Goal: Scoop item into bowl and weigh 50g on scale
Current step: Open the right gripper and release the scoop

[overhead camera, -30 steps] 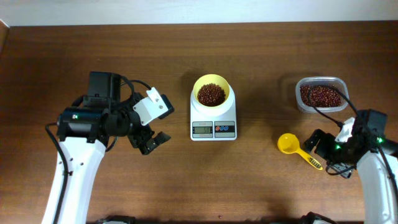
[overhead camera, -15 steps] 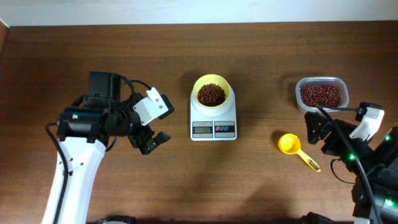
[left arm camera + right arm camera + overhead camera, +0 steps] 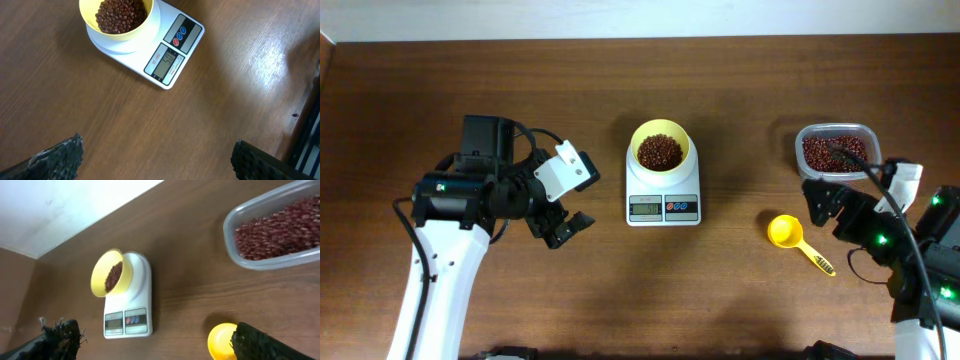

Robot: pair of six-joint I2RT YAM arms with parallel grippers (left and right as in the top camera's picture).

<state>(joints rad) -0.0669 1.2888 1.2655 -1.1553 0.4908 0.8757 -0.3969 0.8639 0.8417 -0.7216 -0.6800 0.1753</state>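
The pale-yellow bowl holds dark red-brown beans and sits on the white scale at the table's middle. It also shows in the left wrist view and in the right wrist view. The scale's display is lit. My left gripper is open and empty, left of the scale. My right gripper is open and empty, raised to the right of the yellow scoop, which lies on the table.
A clear plastic container with more beans stands at the back right; it also shows in the right wrist view. The scoop's handle points toward the front right.
My right arm has lifted off the scoop's handle and swung up and back toward the container. The scoop lies still on the table. The left arm has not moved.
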